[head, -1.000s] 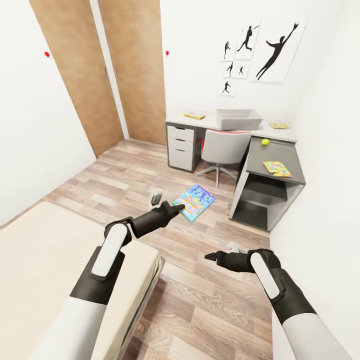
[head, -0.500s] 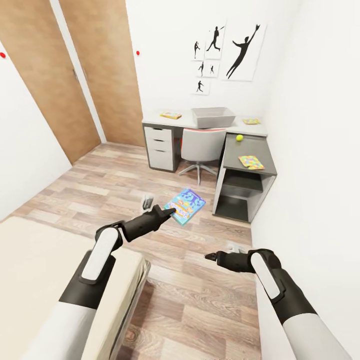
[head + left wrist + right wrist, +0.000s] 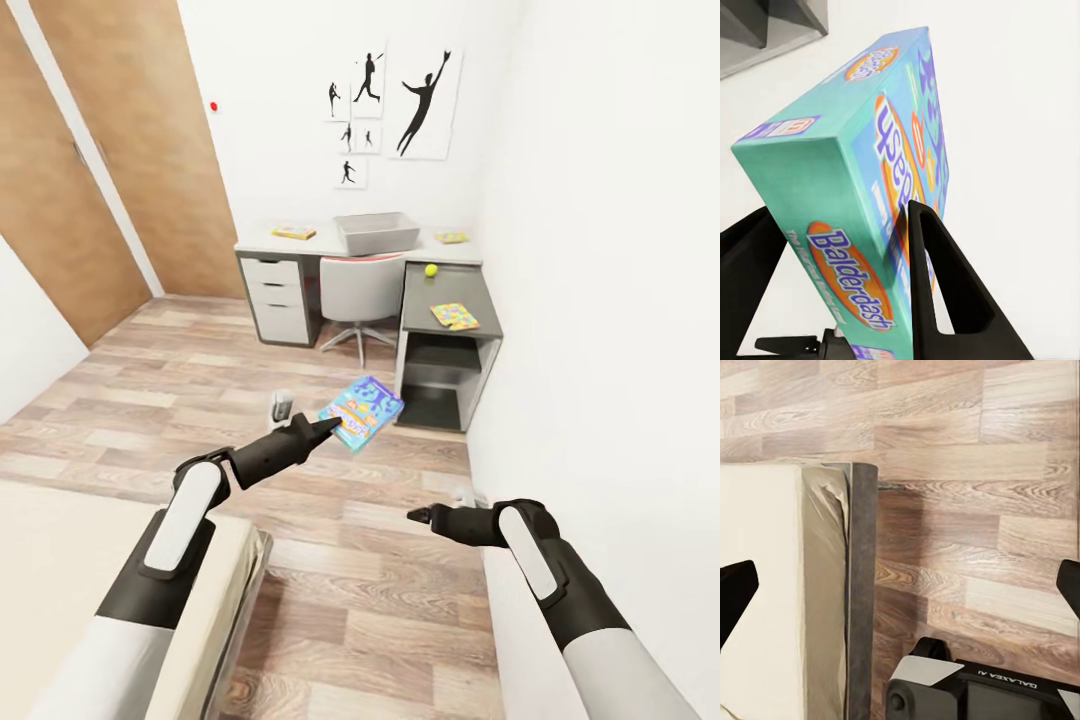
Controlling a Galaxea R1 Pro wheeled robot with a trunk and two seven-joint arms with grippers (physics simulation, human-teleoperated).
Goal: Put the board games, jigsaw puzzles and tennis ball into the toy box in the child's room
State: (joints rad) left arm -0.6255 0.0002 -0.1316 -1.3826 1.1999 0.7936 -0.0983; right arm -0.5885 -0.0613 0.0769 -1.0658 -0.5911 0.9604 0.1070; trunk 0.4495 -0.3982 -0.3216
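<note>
White-walled child's room, wood-plank floor [image 3: 330, 560]. Counter [image 3: 455, 300] ahead: toy box [image 3: 376, 232], tennis ball [image 3: 431, 270], jigsaw puzzle [image 3: 455, 316]; grey chair [image 3: 360, 290] tucked in front. Left pincer [image 3: 325, 426] clamped on blue board game [image 3: 881, 180]. Right pincer [image 3: 415, 515] spread wide, empty, over floor beside bed [image 3: 780, 585].

White walls [image 3: 590, 250], wood-plank floor [image 3: 380, 560], brown doors [image 3: 130, 150], grey swivel chair [image 3: 360, 295]

White upper arms, black forearms with white panels, black tapered wrists.
</note>
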